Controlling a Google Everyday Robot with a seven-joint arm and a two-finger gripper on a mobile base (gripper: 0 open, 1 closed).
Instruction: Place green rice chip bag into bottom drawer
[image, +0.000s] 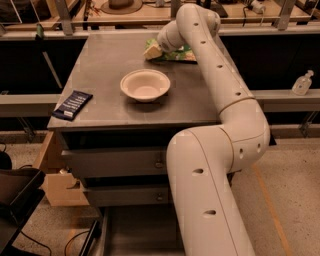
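The green rice chip bag (179, 54) lies at the back of the grey cabinet top (105, 60), partly hidden by my arm. My gripper (152, 51) is at the bag's left end and touches it or hangs just above it. The bottom drawer (142, 232) stands pulled open at the foot of the cabinet, a shallow grey tray. My arm's large lower segment (210, 200) covers its right side.
A cream bowl (145, 85) sits mid-top in front of the bag. A small dark navy packet (72, 105) lies at the front left corner. Two closed drawer fronts (117, 162) sit above the open drawer. A cardboard box (57, 182) stands left of the cabinet.
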